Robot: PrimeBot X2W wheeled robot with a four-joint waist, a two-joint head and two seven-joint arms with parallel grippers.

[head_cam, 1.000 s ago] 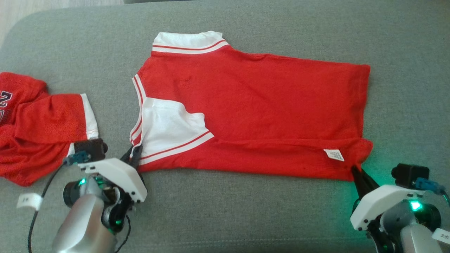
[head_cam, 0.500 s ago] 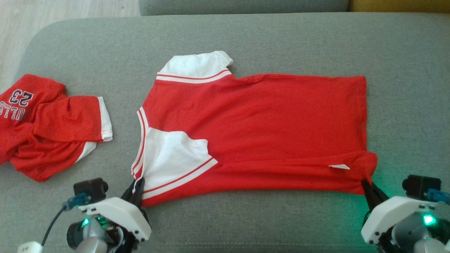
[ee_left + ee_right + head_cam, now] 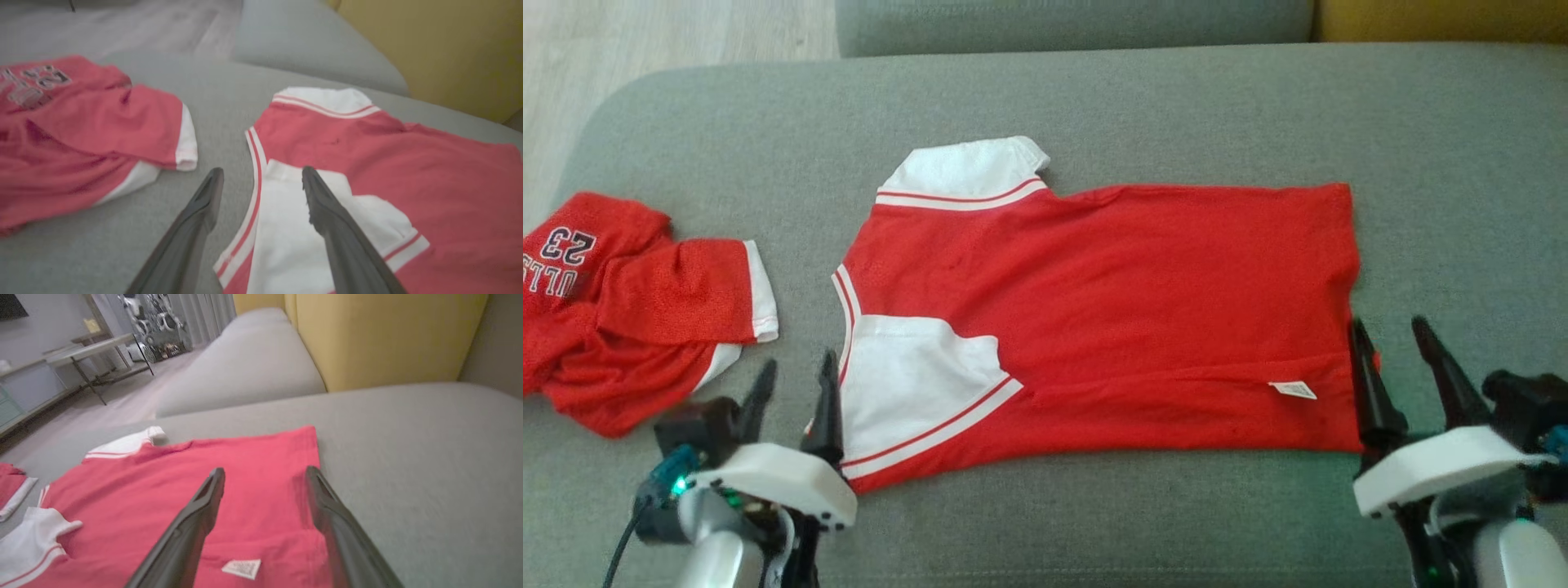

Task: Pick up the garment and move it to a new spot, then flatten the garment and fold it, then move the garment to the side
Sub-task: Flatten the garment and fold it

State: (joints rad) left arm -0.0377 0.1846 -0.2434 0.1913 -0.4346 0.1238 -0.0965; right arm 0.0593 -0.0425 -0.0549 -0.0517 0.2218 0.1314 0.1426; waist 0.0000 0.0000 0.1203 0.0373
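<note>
Both grippers are letting go: a second ago each was pinched shut on the near edge of the shirt (image 3: 1111, 310), and now the left gripper (image 3: 799, 363) is standing with its fingers well apart beside the near sleeve, while the right gripper (image 3: 1388, 327) is likewise spread wide at the hem corner, holding nothing. The camera is also sitting slightly differently, so the shirt's apparent shift is not being counted as movement. The shirt is lying flat across the middle of the grey sofa (image 3: 1094, 90), collar end towards the left gripper, hem towards the right, with its near long edge apparently turned over onto the body and a white label (image 3: 1292, 389) showing on that flap. In my judgement this release is closing out a laying-down or first fold step; further folding and the move to the side are not yet done. Whether the right gripper's inner finger is touching the hem cannot be told. Count: two grippers, two red garments (the flat shirt and one crumpled jersey (image 3: 629, 310) lying well apart at the left), two white sleeves on the flat shirt, one label.
</note>
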